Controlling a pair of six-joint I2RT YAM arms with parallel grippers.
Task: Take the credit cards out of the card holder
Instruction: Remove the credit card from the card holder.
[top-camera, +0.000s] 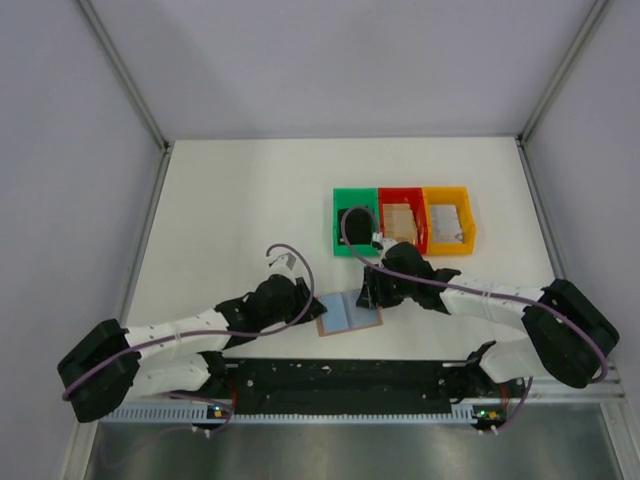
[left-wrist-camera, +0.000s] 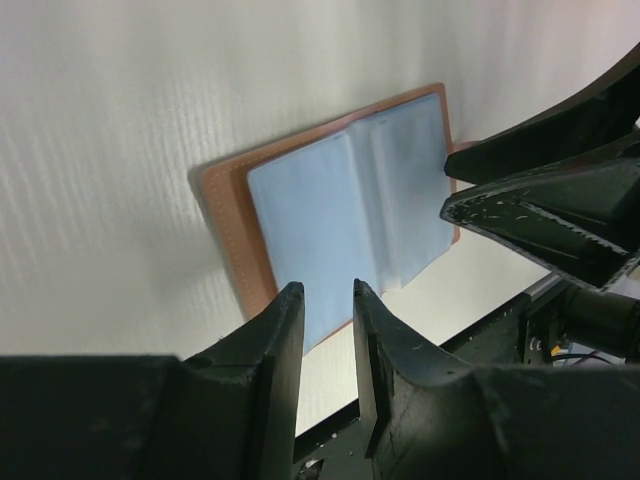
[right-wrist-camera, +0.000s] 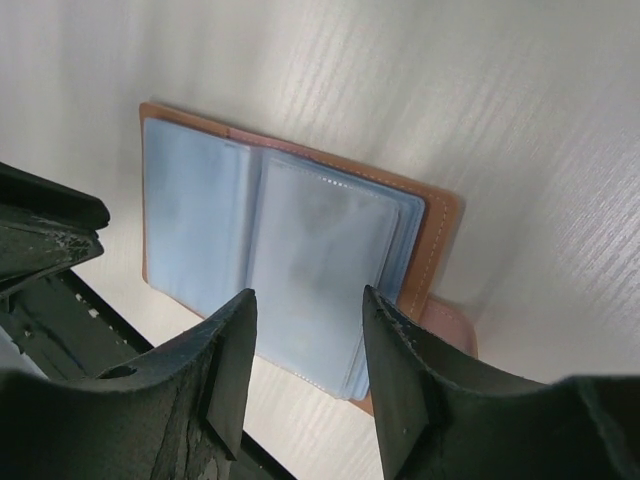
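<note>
The card holder (top-camera: 350, 315) lies open on the table near the front edge, blue-grey pockets up, with a reddish-brown rim. It also shows in the left wrist view (left-wrist-camera: 350, 205) and in the right wrist view (right-wrist-camera: 280, 245), where its brown tab (right-wrist-camera: 452, 330) sticks out. No credit card shows in the pockets. My left gripper (top-camera: 308, 303) (left-wrist-camera: 327, 295) hovers over the holder's left edge, jaws slightly apart and empty. My right gripper (top-camera: 368, 292) (right-wrist-camera: 305, 300) is open and empty over the holder's right page.
Green (top-camera: 340, 215), red (top-camera: 402, 195) and yellow (top-camera: 448, 195) bins stand in a row behind the holder. A dark thing (top-camera: 357, 220) lies in the green bin and a tan thing (top-camera: 402, 220) in the red one. The black base rail (top-camera: 340, 380) runs along the near edge.
</note>
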